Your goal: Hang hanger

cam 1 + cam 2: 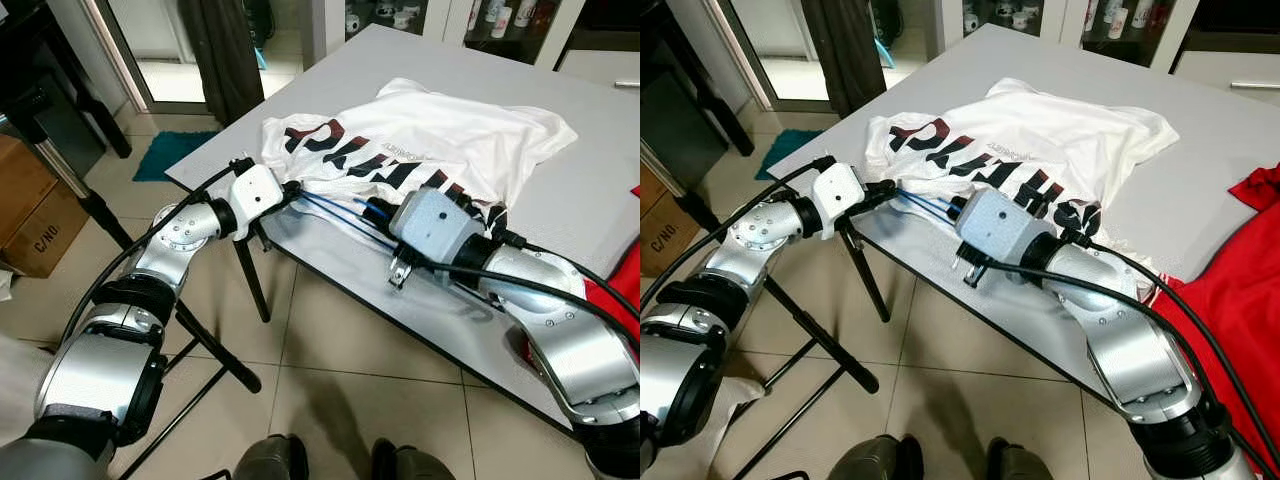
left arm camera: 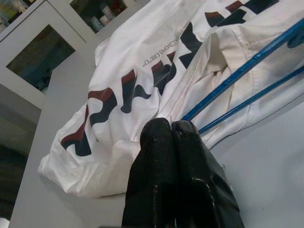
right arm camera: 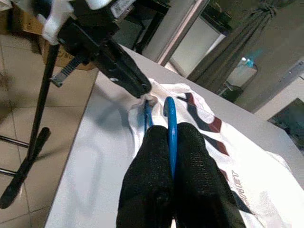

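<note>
A white T-shirt (image 1: 430, 135) with red and black lettering lies crumpled on the grey table (image 1: 580, 190). A blue wire hanger (image 1: 335, 212) runs along the shirt's near edge, partly tucked under the fabric. My left gripper (image 1: 296, 188) sits at the table's front-left edge, shut on a pinch of the shirt's hem (image 2: 164, 114), beside the hanger's blue bars (image 2: 237, 76). My right gripper (image 3: 170, 130) is shut on the hanger's curved blue hook (image 3: 169, 107), a short way right of the left gripper (image 3: 140, 88).
A red garment (image 1: 1240, 280) lies on the table's right side. A black stand's legs (image 1: 215, 350) spread over the tiled floor under the left arm. A cardboard box (image 1: 30, 210) and a teal mat (image 1: 175, 150) lie to the left. Cabinets stand behind the table.
</note>
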Motion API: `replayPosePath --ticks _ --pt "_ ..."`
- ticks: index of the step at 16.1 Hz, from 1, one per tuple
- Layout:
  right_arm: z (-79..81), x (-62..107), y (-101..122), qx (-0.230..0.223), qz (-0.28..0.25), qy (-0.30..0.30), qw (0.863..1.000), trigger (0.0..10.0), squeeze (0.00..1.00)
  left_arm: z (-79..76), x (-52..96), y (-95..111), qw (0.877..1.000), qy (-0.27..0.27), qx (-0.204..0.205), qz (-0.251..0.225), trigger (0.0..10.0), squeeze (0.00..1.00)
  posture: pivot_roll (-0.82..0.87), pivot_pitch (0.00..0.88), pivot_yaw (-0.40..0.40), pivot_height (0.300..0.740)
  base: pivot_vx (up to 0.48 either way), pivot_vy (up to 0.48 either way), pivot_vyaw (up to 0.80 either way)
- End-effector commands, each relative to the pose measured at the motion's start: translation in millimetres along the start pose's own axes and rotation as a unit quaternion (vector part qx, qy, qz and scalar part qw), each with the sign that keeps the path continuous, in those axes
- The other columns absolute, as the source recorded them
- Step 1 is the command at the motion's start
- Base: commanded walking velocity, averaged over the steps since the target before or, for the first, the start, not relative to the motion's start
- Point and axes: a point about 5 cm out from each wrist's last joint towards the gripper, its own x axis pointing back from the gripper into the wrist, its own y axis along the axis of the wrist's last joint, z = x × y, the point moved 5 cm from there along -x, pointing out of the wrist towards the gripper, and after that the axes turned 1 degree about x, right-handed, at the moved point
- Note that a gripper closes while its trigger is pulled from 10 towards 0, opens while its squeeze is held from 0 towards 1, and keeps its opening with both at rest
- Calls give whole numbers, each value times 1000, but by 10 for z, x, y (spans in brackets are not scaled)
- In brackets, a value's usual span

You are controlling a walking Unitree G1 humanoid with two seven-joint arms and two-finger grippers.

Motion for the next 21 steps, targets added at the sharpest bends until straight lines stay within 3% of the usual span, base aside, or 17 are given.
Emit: replayPosePath --ticks 1,3,5,11,13,16,21 --pt "-77 -1 0 -1 6 -17 1000 10000 0 -16 5 18 1000 -3 -5 -6 10000 0 -138 127 123 740 0 0 0" --pt "-172 -57 -76 -62 23 -68 996 10000 0 -42 -46 69 1000 1 -22 -10 10000 0 -134 109 116 740 0 0 0" --pt "-180 -88 -60 -86 17 -77 993 10000 0 -20 -69 63 999 10 -37 2 10000 0 -132 104 114 740 0 0 0" --pt "-262 -190 42 -179 -32 -108 977 10000 0 402 -103 316 991 131 -7 -26 10000 0 -120 66 97 740 0 0 0" --pt "-294 -210 60 -194 -40 -113 974 10000 0 444 -115 388 988 148 -5 -38 10000 0 -117 59 93 740 0 0 0" --pt "-336 -241 67 -205 -44 -115 971 10000 0 413 -190 557 987 148 -5 -64 10000 0 -109 50 81 740 0 0 0" --pt "-288 -279 4 -199 -30 -84 976 10000 0 230 -321 754 990 106 -41 -82 10000 0 -101 34 63 740 0 0 0"
